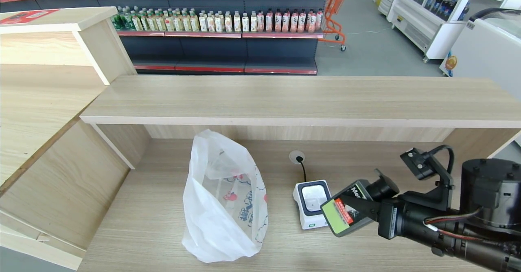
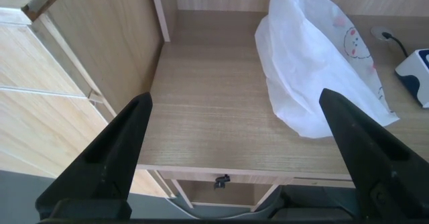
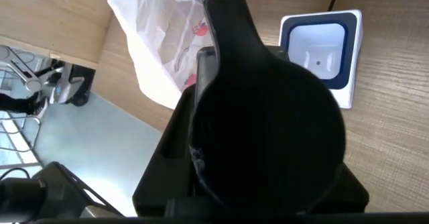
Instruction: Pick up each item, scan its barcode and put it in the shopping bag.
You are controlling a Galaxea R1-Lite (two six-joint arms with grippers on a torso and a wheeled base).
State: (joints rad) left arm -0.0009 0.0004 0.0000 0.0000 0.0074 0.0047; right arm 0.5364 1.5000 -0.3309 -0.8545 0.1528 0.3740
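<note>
A white plastic shopping bag (image 1: 224,198) stands open on the lower wooden counter. Just right of it sits a small white barcode scanner (image 1: 311,202) with a pale window facing up. My right gripper (image 1: 360,207) is shut on a dark container with a green and red label (image 1: 344,217), held tilted just above and right of the scanner. From the right wrist, the container (image 3: 268,137) is a black round mass in front of the scanner (image 3: 322,49) and the bag (image 3: 167,43). My left gripper (image 2: 234,163) is open and holds nothing, near the counter's front edge, left of the bag (image 2: 315,63).
A raised counter ledge (image 1: 285,101) runs behind the work surface. A wooden side wall (image 1: 61,182) closes the left. The scanner's cable runs to a grommet (image 1: 297,157). Bare counter (image 2: 208,110) lies left of the bag. Bottle shelves (image 1: 220,21) stand across the aisle.
</note>
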